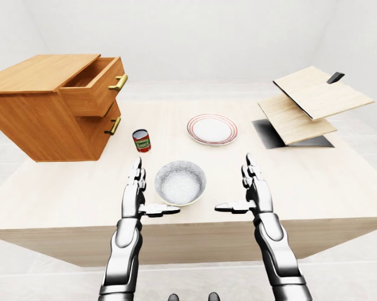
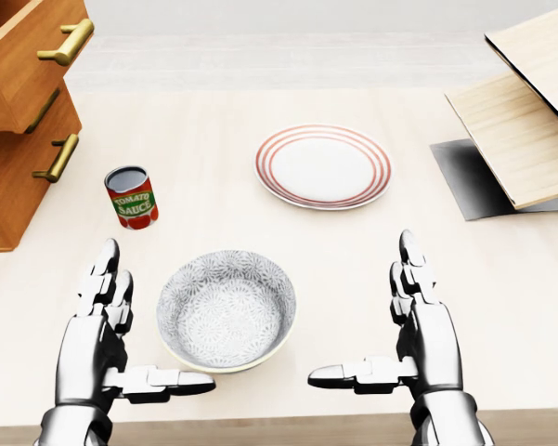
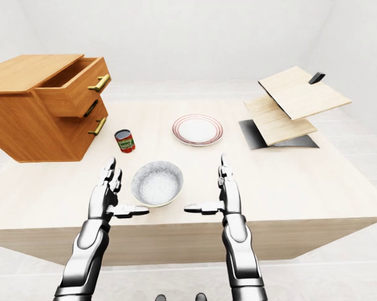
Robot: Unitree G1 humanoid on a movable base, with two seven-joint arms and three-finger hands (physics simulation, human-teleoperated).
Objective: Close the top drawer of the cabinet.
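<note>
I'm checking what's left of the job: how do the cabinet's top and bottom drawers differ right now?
The top drawer is pulled out, so its hollow inside shows; the bottom drawer sits pushed in, its inside hidden. The top drawer's handle juts further toward the view's right than the bottom drawer's handle. Both share the same orange-brown wood and brass bar handles. Neither the left hand nor the right hand touches either drawer.

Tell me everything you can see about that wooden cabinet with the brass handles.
The orange-brown wooden cabinet stands on the pale wooden table, at the left of the left-eye view, turned at an angle. It has three drawers, each with a brass bar handle. The top drawer is pulled out, showing a seemingly empty inside; the lower drawers sit closed. Neither robot hand touches it.
</note>
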